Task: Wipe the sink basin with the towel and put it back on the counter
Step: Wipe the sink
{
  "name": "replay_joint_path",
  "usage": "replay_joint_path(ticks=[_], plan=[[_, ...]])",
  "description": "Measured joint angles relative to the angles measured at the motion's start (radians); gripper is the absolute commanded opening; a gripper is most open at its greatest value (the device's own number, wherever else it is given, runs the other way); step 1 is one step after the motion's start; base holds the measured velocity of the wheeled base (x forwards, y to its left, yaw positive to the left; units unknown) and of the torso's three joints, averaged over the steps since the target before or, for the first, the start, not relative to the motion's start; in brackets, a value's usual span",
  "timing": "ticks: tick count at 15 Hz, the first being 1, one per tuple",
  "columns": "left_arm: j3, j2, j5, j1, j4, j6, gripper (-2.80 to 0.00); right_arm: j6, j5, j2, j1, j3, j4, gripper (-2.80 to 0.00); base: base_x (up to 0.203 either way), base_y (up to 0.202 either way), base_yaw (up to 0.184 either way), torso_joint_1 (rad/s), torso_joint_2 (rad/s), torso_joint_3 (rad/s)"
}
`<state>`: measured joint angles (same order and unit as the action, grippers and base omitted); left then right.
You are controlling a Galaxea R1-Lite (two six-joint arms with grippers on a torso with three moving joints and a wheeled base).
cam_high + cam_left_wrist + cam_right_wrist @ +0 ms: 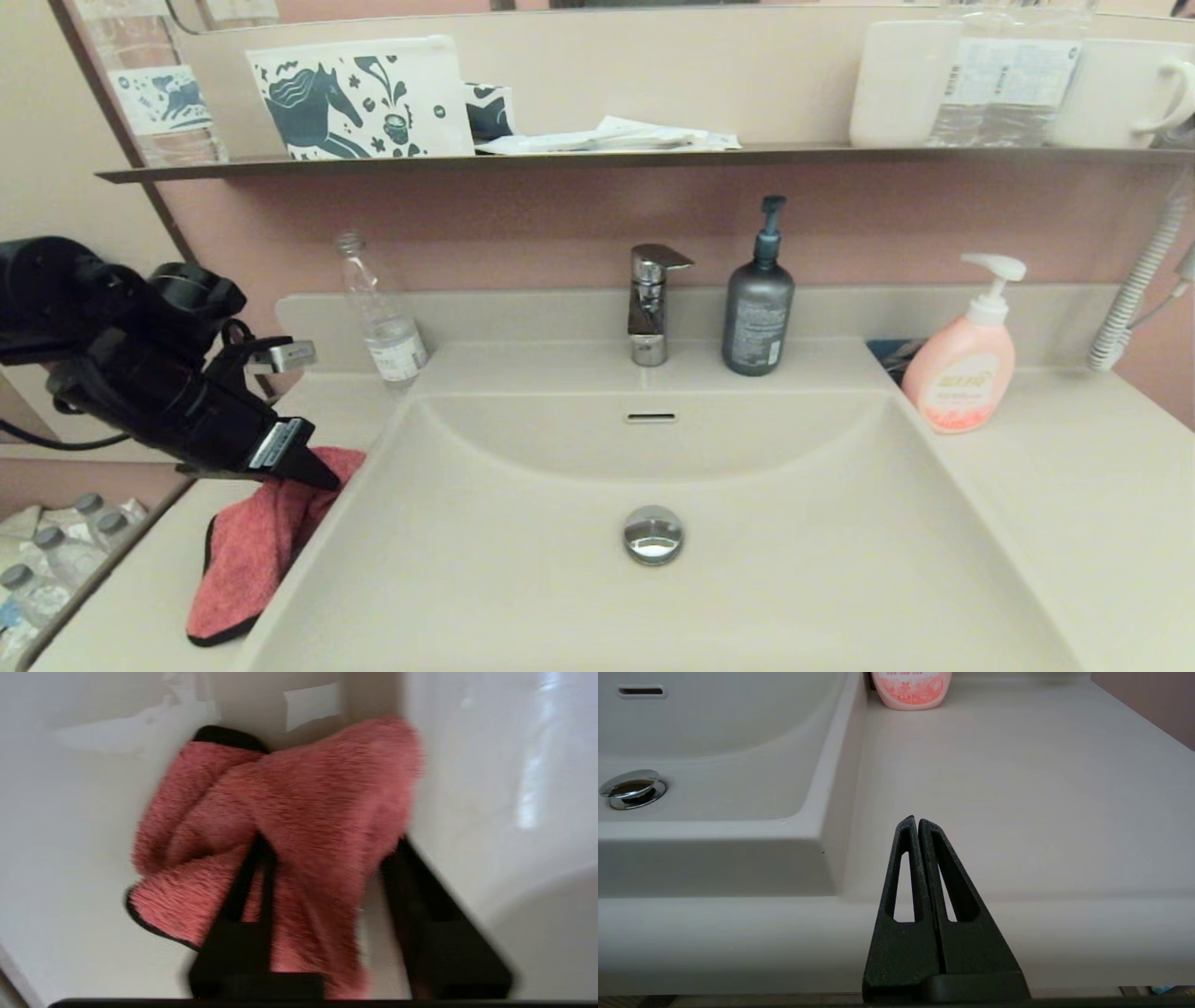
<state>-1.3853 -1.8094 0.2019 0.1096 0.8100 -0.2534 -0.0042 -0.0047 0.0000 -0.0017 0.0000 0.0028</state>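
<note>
At the lower left of the head view, the soft coral-pink towel with a thin black edge (247,551) lies bunched on the smooth beige-cream counter (131,607), right beside the left rim of the big beige-cream sink basin with sloping sides (794,560). The black left gripper (313,476) reaches down from the left side of the frame to the top of the towel. In the left wrist view its fingers (247,891) are spread apart, with a fold of the fuzzy towel (303,835) sitting between them, so it is open around the cloth and not squeezing it. In the right wrist view the black right gripper (918,821) is closed tight and empty, low at the front edge of the counter (1017,788), to the right of the basin (738,742).
</note>
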Motion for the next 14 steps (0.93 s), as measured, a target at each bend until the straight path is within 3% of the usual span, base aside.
replay_joint_path(ticks=[9,10,14], plan=[[-0.004,0.168,-0.110,-0.062,0.048,0.022,0.00,0.000,0.000,0.000,0.000,0.000,0.000,-2.80,0.000,0.000,0.000,0.000,0.00,0.000],[-0.004,0.187,-0.128,-0.073,0.053,0.032,-2.80,0.000,0.000,0.000,0.000,0.000,0.000,-2.80,0.000,0.000,0.000,0.000,0.00,0.000],[0.011,0.246,-0.114,-0.111,0.051,0.122,-2.80,0.000,0.000,0.000,0.000,0.000,0.000,-2.80,0.000,0.000,0.000,0.000,0.00,0.000]])
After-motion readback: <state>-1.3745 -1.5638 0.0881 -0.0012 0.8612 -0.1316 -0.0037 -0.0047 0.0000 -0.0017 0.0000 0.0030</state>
